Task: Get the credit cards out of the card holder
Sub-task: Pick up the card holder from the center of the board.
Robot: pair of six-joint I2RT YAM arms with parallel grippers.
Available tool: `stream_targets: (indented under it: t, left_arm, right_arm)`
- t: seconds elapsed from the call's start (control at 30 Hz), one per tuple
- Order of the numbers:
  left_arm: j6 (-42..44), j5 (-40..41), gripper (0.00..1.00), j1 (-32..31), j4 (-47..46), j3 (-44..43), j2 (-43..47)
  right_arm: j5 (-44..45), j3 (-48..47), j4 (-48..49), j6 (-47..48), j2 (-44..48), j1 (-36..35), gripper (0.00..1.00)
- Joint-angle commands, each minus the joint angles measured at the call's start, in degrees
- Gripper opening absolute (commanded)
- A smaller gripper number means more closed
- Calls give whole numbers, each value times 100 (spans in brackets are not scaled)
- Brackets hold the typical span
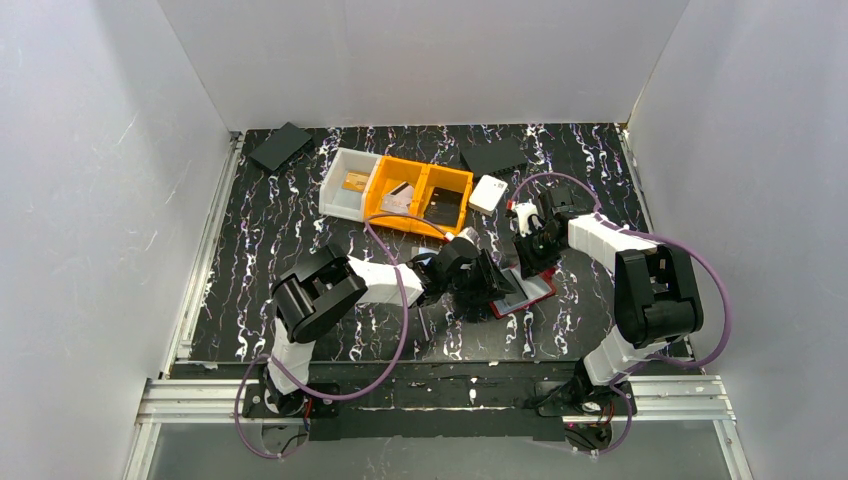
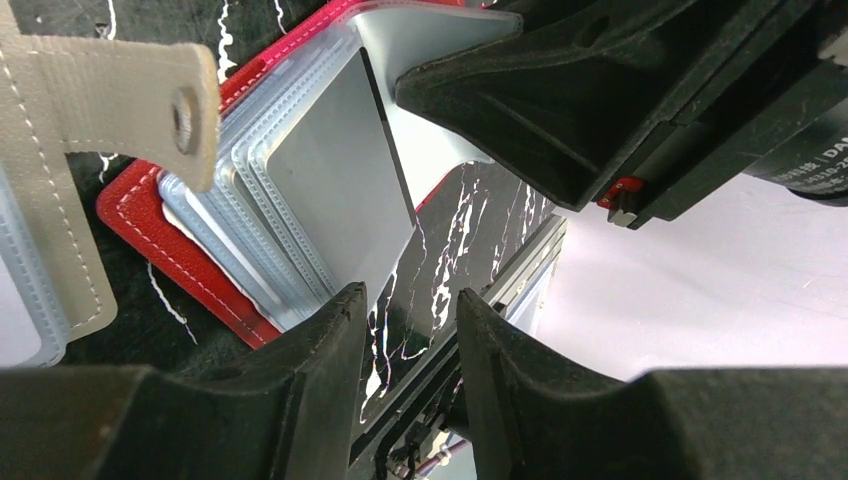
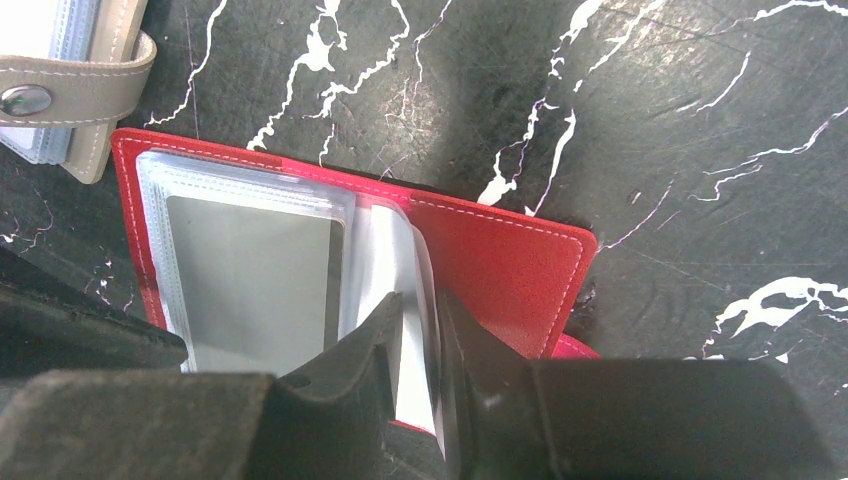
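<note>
Pinched tight between the fingers of the right gripper (image 3: 415,330): one clear plastic sleeve (image 3: 420,250) of the red stitched-leather card holder (image 3: 500,255), standing on edge above the cover spread flat on the black white-veined tabletop (image 3: 650,120). Just left of those fingers in the wrist view, in the top pocket of the flat stack of sleeves, a thin grey credit card (image 3: 255,280). Up and away from the same fingertips, near the red cover but apart from it, a beige fabric card holder (image 3: 85,85) fastened by a strap with a metal snap. Facing in from the opposite side, the left gripper (image 2: 410,325), part-open, with bare tabletop showing through the gap and nothing clamped. Just ahead of its fingertips, the lower corner of the grey card, touching one tip or only very close; cannot tell which. Well beyond both grippers, toward the far wall, a white plastic bin (image 1: 345,190) set against an orange plastic bin (image 1: 425,195) of two compartments.
</note>
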State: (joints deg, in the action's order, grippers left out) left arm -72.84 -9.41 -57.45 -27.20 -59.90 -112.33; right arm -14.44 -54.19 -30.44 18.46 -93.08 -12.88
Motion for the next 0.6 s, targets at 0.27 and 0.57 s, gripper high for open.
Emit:
stream_targets:
  t: [0.27, 0.57]
  left_arm:
    - [-377, 164, 38, 36, 46, 87, -1]
    - [-480, 266, 38, 41, 279, 216, -8]
  right_arm:
    - [51, -56, -51, 103, -157, -47, 29]
    - [39, -60, -59, 105, -178, -47, 29]
